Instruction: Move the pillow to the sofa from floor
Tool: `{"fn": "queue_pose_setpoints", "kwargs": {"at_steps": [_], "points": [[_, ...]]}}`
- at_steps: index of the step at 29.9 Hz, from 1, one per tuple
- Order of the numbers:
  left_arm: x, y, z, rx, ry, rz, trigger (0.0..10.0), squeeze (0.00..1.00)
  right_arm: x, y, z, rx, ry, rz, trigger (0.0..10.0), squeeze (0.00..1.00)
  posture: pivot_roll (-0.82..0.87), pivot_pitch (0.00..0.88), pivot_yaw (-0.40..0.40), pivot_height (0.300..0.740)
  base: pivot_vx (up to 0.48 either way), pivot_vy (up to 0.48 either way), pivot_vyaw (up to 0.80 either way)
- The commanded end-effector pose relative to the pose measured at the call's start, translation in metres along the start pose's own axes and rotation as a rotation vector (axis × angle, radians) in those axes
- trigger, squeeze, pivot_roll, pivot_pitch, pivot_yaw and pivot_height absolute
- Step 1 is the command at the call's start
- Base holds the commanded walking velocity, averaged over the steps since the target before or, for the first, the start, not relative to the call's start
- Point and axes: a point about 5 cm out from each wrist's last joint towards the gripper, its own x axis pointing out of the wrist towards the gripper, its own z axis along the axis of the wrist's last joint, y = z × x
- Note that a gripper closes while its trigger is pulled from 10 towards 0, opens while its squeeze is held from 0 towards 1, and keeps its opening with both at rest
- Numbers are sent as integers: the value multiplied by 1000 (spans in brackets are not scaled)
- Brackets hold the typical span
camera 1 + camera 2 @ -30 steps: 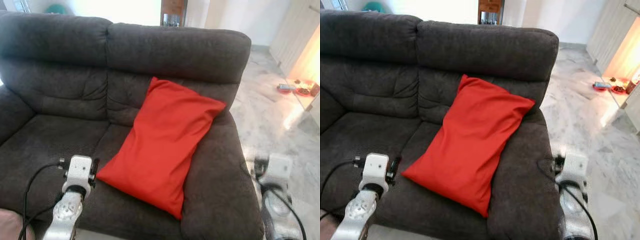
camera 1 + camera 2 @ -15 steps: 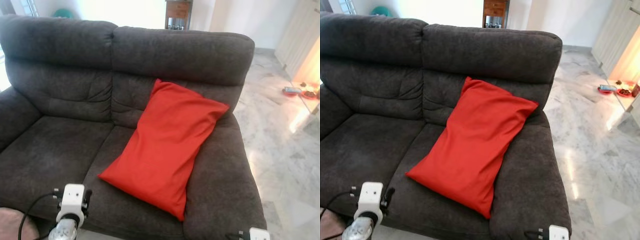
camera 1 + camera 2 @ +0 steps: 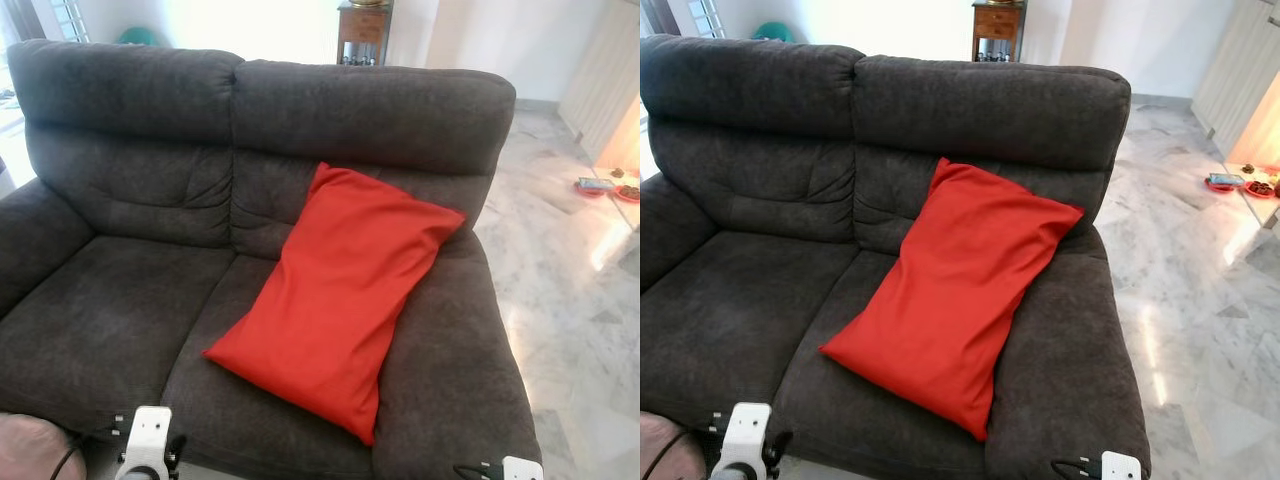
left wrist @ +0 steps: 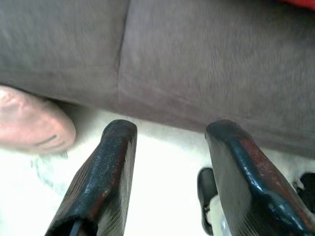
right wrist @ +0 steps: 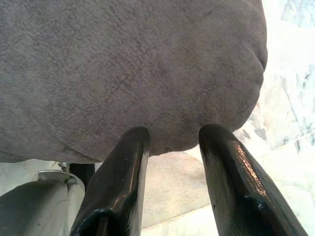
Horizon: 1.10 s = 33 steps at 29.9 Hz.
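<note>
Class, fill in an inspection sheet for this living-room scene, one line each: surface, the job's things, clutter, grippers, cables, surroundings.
Surface: dark grey two-seat sofa; pale marble floor to its right.
Job's things: red pillow lies on the sofa's right seat, its upper end leaning against the backrest.
Clutter: pink rounded object on the floor by the sofa's front; small dishes on the floor at far right.
Grippers: left gripper open, low before the sofa front, holding nothing; right gripper open, near the sofa's right front corner, holding nothing.
Cables: black cable at the right wrist.
Surroundings: wooden cabinet behind the sofa; bright white wall.
</note>
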Motion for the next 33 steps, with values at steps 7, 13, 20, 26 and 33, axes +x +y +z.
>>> {"fn": "queue_pose_setpoints", "kwargs": {"at_steps": [7,13,20,26,33], "points": [[-2,-1,-11,-15,70,-9,10000,0,2,11,3,-3,20,32,10000,0,111,0,-12,740,0,0,0],[-3,0,-15,14,93,-26,10000,0,1,15,-1,-14,37,54,10000,0,110,0,-16,740,0,0,0],[-4,4,-20,-29,128,4,10000,0,2,9,1,-24,47,66,10000,0,102,0,-7,740,-223,0,0],[-5,5,-24,-10,152,-3,10000,0,2,5,1,-26,47,68,10000,0,93,0,-9,740,-274,0,0],[-8,4,-31,-18,186,0,10000,0,3,13,3,31,55,60,10000,0,95,0,-20,740,-287,0,0]]}}
